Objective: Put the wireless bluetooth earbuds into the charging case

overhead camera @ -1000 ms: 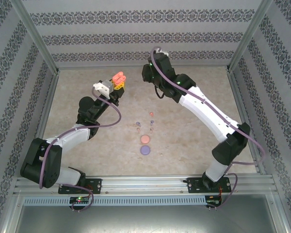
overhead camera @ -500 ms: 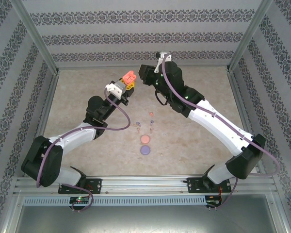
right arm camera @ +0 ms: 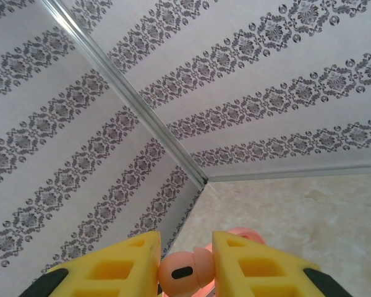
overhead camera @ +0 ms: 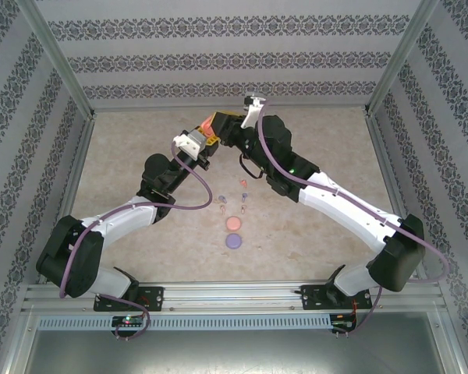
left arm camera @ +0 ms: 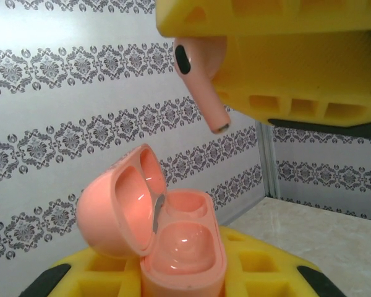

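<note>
Nearest the arm bases, the purple case (overhead camera: 233, 241) and the coral case (overhead camera: 233, 223) lie flat on the table (overhead camera: 320, 156), in the same spots as a second ago. Just beyond them the loose earbuds (overhead camera: 242, 195) are scattered, also unmoved.

The change is farther out and above the table. The left gripper (overhead camera: 205, 132) has carried the salmon charging case (left arm camera: 179, 247) rightward. The right gripper (right arm camera: 184, 267) has swung in from the right to meet it. A second ago they were well apart; now they are almost touching.

The left fingers are clamped on the base of the case, which is held upright. Its lid is hinged back and both wells are bare. The right fingers pinch the head of a salmon earbud (left arm camera: 196, 65). The bud hangs above the case with its stem pointing down and clear air under the tip.

So the approach is done and the insertion itself is what remains. The stem seems to hang over the far well, though the slant of the left wrist view makes that hard to confirm. I judge a short, straight descent is needed next, since a stem off centre could catch the rim.
</note>
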Controlling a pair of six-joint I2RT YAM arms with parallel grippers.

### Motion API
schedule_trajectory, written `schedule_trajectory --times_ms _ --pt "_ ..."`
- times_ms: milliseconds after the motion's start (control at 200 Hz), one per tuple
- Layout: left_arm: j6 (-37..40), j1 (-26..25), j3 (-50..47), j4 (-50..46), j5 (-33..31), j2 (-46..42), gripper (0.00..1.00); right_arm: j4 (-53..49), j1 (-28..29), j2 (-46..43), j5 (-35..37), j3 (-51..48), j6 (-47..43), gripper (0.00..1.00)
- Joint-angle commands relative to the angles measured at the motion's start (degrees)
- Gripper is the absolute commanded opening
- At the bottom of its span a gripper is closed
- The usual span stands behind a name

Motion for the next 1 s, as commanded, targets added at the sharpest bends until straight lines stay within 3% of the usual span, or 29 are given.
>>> schedule_trajectory --times_ms 0,420,994 --pt "-2.1 -0.6 1.8 3.5 3.4 0.0 0.0 6.1 0.8 -2.8 -1.6 -2.1 0.6 0.28" --pt "-7.5 -0.7 2.9 5.2 7.4 0.4 0.0 10.8 1.3 -5.3 -2.1 -7.7 1.4 0.28" --pt "-8.1 -0.6 3.2 4.9 7.6 0.3 0.0 13.2 1.8 -1.6 -3.5 -7.5 2.8 0.27"
